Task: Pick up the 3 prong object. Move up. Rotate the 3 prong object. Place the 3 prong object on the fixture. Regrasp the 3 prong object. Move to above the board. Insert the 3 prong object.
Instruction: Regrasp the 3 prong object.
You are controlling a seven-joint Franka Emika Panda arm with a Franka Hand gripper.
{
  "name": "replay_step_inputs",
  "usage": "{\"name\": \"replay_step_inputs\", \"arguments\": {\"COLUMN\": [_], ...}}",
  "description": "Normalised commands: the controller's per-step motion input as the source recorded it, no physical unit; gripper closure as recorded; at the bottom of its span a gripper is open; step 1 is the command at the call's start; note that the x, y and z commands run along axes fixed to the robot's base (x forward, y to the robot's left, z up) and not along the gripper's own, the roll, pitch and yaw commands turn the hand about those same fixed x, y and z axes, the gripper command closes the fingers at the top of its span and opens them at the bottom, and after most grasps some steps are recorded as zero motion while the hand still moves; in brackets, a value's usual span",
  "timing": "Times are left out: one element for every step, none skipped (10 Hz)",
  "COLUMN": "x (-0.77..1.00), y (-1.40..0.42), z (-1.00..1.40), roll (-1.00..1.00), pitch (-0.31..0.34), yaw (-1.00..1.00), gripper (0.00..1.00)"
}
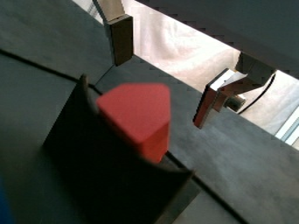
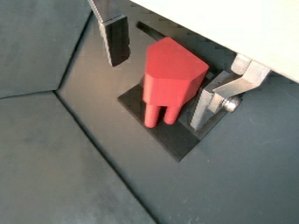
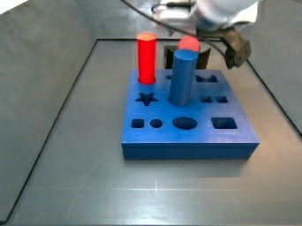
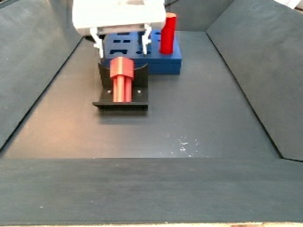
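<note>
Nearest us in a side view, the small dark boxy fixture (image 4: 122,96) sits on the grey floor, and the salmon-red plastic 3 prong object (image 4: 122,73) lies along it. In a wrist view we see that piece (image 2: 170,77) resting on the fixture (image 2: 176,131) with at least 2 short prongs showing. The gripper (image 2: 162,65) hangs directly over it, its flat silver fingers (image 2: 115,39) spread to either side and released, clear gaps between the pads and the plastic. We judge the pick, lift, rotation and placing on the fixture done, and the regrasp is the step in hand. Closing on the piece, carrying it above the board and inserting it remain. Farther back stands the thick blue rectangular board (image 3: 189,124) with its shaped cutouts, already holding a tall red cylinder peg (image 3: 147,58) and a tall blue cylinder peg (image 3: 183,78).
</note>
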Motion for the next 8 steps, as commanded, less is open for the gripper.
{"name": "replay_step_inputs", "arguments": {"x": [0.11,0.09,0.08,0.08,0.06,0.05,0.05,0.05], "y": [0.02,0.01,0.00,0.00,0.00,0.00,0.00,0.00], "z": [-0.85,-0.71,-0.52,-0.39,-0.36,-0.36,-0.36,-0.36], "roll": [0.07,0.07,0.07,0.07,0.07,0.08,0.08,0.08], "pitch": [-0.043,-0.030,-0.020,-0.011,0.000,0.002,0.002,0.003], "yaw": [-0.01,-0.01,0.00,0.00,-0.02,-0.02,-0.02,-0.02], "gripper": [0.00,0.00,0.00,0.00,0.00,0.00,0.00,0.00]}}
